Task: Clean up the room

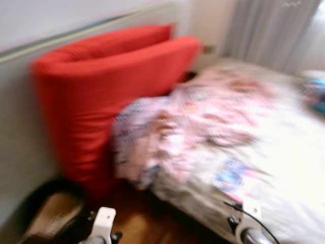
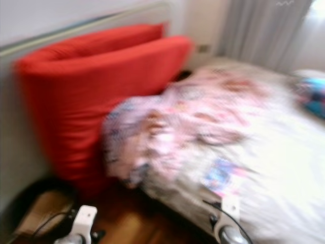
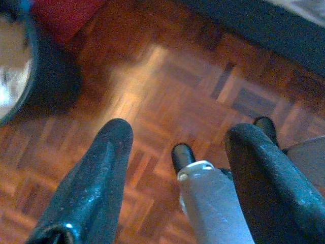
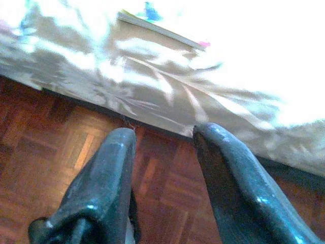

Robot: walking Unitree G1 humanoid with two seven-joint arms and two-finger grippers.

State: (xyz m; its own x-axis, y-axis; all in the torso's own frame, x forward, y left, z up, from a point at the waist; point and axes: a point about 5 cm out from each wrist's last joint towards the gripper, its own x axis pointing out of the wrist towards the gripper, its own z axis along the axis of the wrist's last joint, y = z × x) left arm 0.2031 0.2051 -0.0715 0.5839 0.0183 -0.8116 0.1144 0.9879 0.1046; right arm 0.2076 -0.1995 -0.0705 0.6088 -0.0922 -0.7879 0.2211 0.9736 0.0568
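A bedroom with a parquet floor (image 3: 167,101), pale wall and grey curtains (image 1: 264,30), all smeared by camera motion; I locate things relative to the bed (image 1: 284,168). Far left of the bed, by the wall, a dark round basket (image 1: 48,213) sits on the floor, perhaps there to take clutter. Between it and the bed a big red cushion (image 1: 101,96) stands on edge against the wall, probably parked off the mattress. On the bed's near left corner lies a crumpled pink patterned blanket (image 1: 188,127), the likeliest thing to tidy, with a small colourful book (image 1: 231,175) just right of it. The left gripper (image 3: 177,152) hangs over bare floor, fingers apart and empty; the right gripper (image 4: 165,152) hangs beside the bed's edge, likewise spread, holding nothing.
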